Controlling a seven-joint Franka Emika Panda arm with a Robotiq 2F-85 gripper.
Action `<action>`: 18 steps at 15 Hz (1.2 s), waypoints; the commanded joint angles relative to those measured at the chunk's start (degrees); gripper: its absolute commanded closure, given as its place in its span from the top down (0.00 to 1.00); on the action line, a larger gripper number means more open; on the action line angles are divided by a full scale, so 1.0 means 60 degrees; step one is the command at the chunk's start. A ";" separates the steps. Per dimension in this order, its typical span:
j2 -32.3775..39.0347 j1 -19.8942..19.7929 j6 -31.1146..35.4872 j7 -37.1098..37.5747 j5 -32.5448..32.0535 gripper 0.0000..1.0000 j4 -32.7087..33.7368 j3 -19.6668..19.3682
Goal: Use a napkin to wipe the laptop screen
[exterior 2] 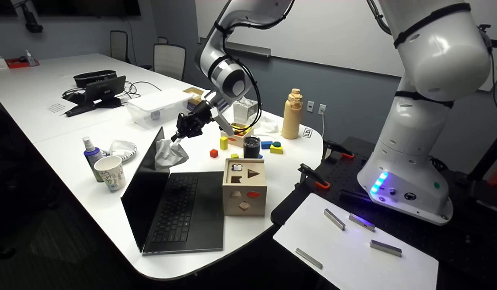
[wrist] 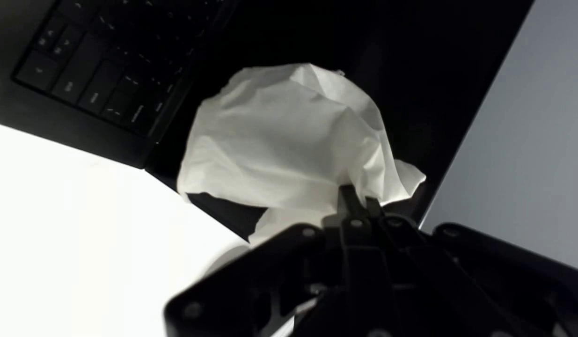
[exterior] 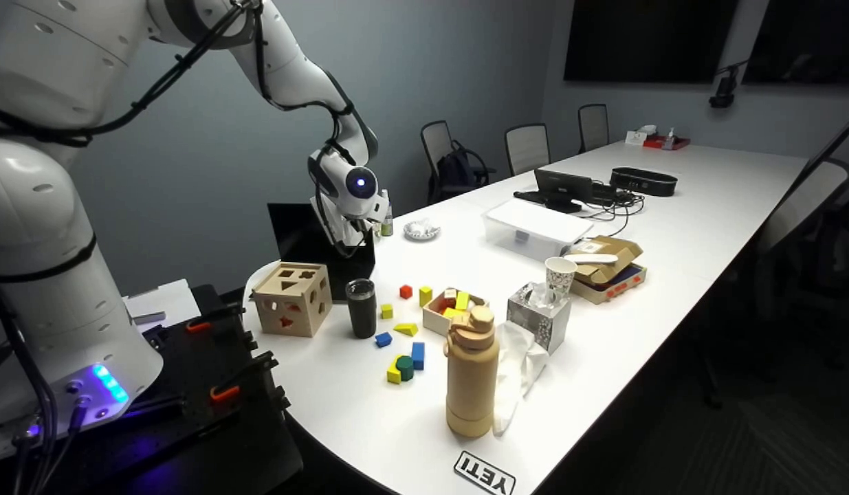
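The napkin, a crumpled white paper, hangs from my gripper in an exterior view [exterior 2: 170,156] and fills the middle of the wrist view [wrist: 279,135]. The laptop screen is dark and blank; it stands upright in both exterior views [exterior: 293,223] [exterior 2: 141,205] and lies behind the napkin in the wrist view [wrist: 420,75]. My gripper [exterior 2: 176,137] is shut on the napkin; its fingertips [wrist: 360,194] pinch it near the screen's far upper part. The napkin overlaps the screen's far end; I cannot tell how firmly it touches. In an exterior view the arm hides part of the screen.
The wooden cube [exterior: 290,309] stands beside the laptop keyboard [exterior 2: 178,205], with a black tumbler [exterior 2: 251,148] near it. Behind the screen stand a paper cup [exterior 2: 110,173], a spray bottle [exterior 2: 93,156] and a plate [exterior: 421,236]. Loose blocks and a tan bottle [exterior: 472,378] stand farther off.
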 commanded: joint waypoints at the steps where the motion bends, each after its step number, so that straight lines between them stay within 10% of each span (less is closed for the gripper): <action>1: -0.0422 0.0381 0.0593 -0.0286 0.0888 0.00 -0.0343 -0.0268; 18: 0.1861 0.1047 -0.0657 0.1659 -0.2514 0.00 0.1788 0.0170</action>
